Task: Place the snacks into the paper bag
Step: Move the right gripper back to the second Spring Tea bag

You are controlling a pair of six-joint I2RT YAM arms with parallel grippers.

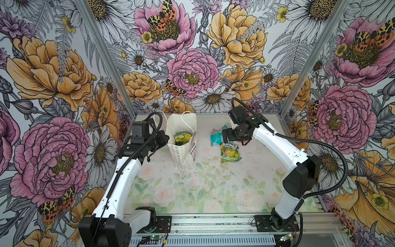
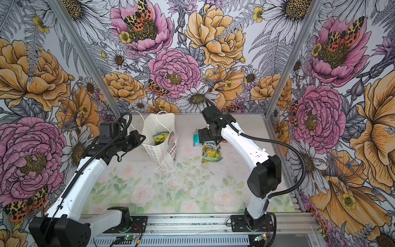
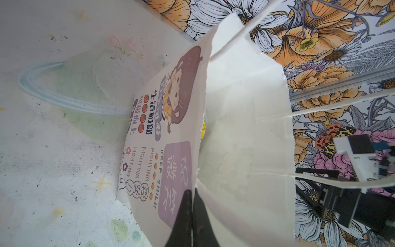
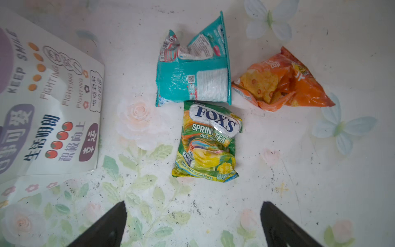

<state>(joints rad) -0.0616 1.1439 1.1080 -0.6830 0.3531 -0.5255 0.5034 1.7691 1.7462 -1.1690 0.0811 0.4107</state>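
Robot lab cell, left arm (image 1: 125, 177) and right arm (image 1: 277, 147) bolted to an aluminium rail (image 1: 213, 223) at the table's (image 1: 192, 192) near edge, bare circuit board (image 1: 154, 237), metal frame post (image 1: 106, 57), flower-papered walls (image 1: 192, 42)

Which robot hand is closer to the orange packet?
Right. The right gripper hovers open close by the orange packet; the left gripper is farther off, shut on the paper bag.

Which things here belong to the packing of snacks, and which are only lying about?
Belong: paper bag, green-yellow packet inside it, teal packet, FOX'S packet, orange packet, left gripper shut on the bag's rim, right gripper open above the packets.
Only lying about: no loose thing visible; just the flowered table cover and wallpaper.
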